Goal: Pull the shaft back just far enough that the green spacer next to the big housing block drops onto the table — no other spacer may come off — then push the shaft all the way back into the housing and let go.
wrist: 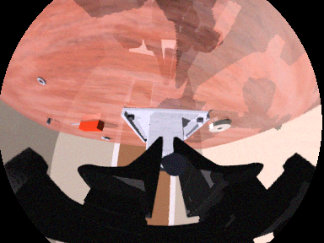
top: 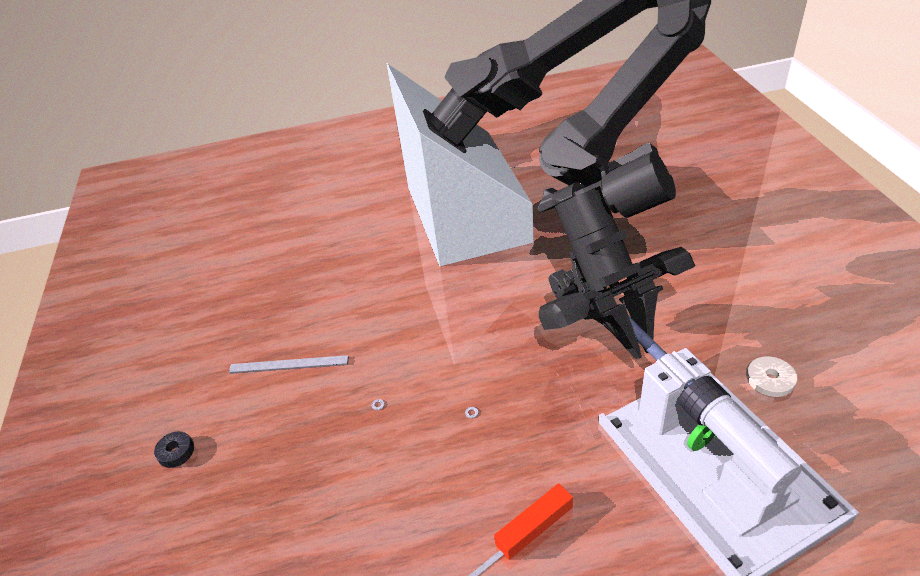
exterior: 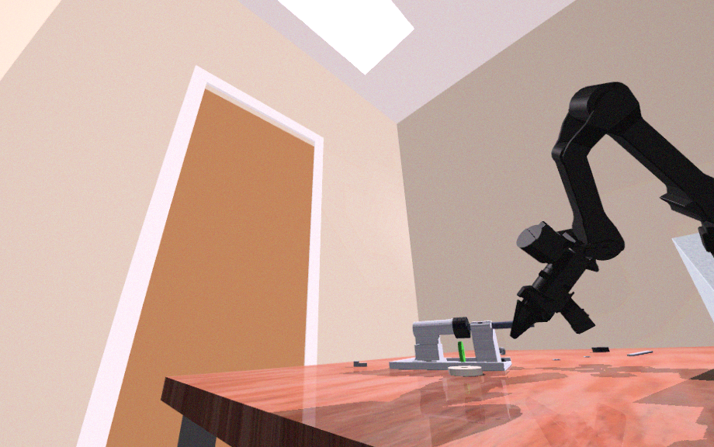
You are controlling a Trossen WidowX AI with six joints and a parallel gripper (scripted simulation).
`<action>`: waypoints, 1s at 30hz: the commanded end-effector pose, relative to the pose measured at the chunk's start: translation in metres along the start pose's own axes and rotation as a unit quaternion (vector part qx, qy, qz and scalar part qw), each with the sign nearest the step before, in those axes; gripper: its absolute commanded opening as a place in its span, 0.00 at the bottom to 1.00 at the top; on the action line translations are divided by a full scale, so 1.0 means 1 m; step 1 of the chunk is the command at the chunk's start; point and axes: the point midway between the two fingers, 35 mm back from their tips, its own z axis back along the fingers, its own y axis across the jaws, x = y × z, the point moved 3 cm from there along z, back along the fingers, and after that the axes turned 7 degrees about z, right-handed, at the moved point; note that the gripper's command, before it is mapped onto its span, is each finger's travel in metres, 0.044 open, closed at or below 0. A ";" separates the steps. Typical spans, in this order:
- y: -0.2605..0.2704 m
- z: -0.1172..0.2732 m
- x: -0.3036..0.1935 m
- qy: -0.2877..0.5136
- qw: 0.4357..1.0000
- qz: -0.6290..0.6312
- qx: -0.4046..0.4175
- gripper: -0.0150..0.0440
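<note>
My gripper [top: 642, 350] [exterior: 515, 335] [wrist: 168, 139] is shut on the blue-grey shaft [top: 653, 348] [exterior: 501, 324] [wrist: 174, 164], whose end shows between the fingers in the wrist view. The shaft enters the smaller white support [top: 653, 401] [exterior: 484, 341]. Black spacers [top: 703, 398] [exterior: 461, 327] sit between that support and the white housing [top: 750, 440] [exterior: 431, 329], close against the housing's end; a thin gap shows on the support side. The green spacer [top: 695, 438] [exterior: 462, 351] is off the shaft, upright on the white base [top: 668, 478] [exterior: 400, 364] below the black spacers. The shaft's inner end is hidden.
A beige disc [top: 759, 378] [exterior: 465, 371] [wrist: 214, 128] lies beside the base. An orange-handled screwdriver [top: 535, 521] [wrist: 90, 126] lies on its other side. A black ring [top: 162, 453] and a metal bar [top: 288, 365] lie farther left. A grey wedge [top: 475, 217] stands behind the gripper.
</note>
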 end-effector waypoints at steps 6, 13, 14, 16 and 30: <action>0.000 -0.003 -0.003 0.001 1.000 0.000 0.000 0.25; 0.000 -0.004 -0.005 0.001 1.000 0.000 0.000 0.25; 0.000 -0.004 -0.005 0.001 1.000 0.000 0.000 0.25; 0.000 -0.005 -0.005 0.001 1.000 0.000 0.000 0.25; 0.001 -0.008 -0.008 0.002 1.000 0.001 0.000 0.25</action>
